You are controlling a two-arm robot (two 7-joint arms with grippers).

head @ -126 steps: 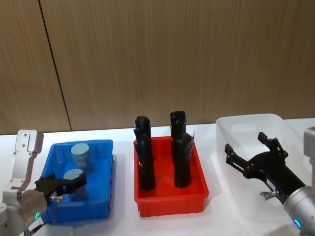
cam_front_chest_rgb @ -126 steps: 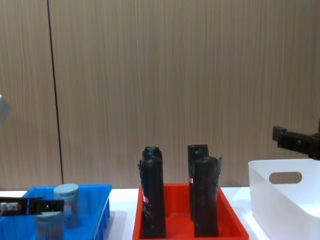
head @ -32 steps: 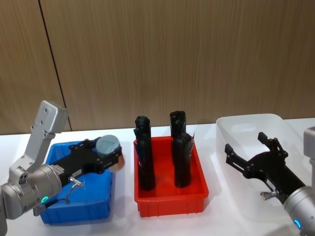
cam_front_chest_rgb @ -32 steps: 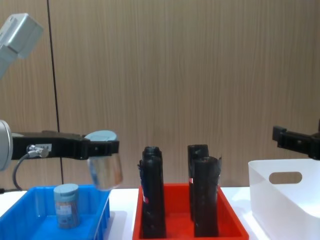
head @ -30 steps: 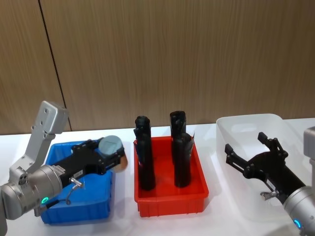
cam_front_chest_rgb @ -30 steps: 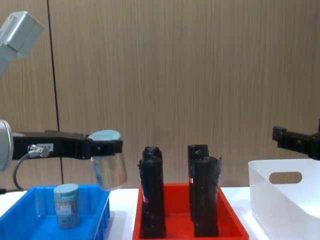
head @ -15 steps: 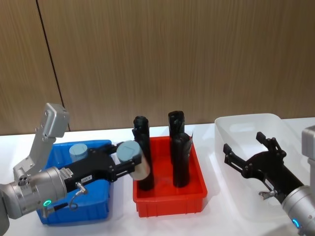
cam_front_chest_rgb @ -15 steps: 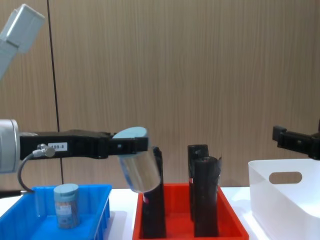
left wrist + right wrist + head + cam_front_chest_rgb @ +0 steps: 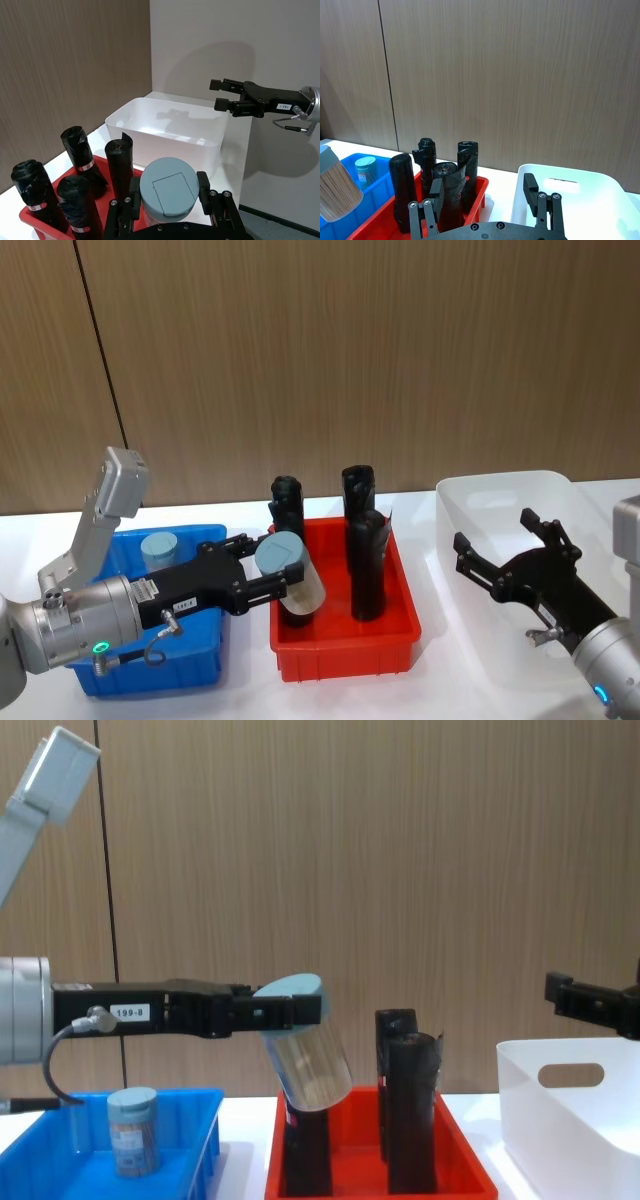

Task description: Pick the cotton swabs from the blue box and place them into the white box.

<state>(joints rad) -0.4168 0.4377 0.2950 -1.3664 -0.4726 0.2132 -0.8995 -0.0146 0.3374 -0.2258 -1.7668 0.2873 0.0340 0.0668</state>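
- The blue box (image 9: 210,658) sits at the left end of the surface (image 9: 440,680). One tub of cotton swabs (image 9: 158,546) stands upright in it near the far wall, not yet picked.
- The left pincer (image 9: 278,560) reaches out level from over the blue box. Its fingers are closed on the lid end of a second tub (image 9: 310,1065), which hangs tilted and clear of everything.
- That carried tub is above the left part of the red bin (image 9: 345,655), in front of the nearest black rolls (image 9: 365,560), so I judge it roughly midway to its goal.
- The red bin stands in the middle of the surface. It holds four upright black rolls and no tubs.
- The white box (image 9: 480,490) is at the right end. Its inside looks bare from the left wrist camera, so by my reading nothing has been delivered yet.
- The right pincer (image 9: 493,527) hovers over the white box's near side, fingers spread wide and holding nothing.
- What is left: carry this tub past the rolls, release it in the white box, then fetch the other.
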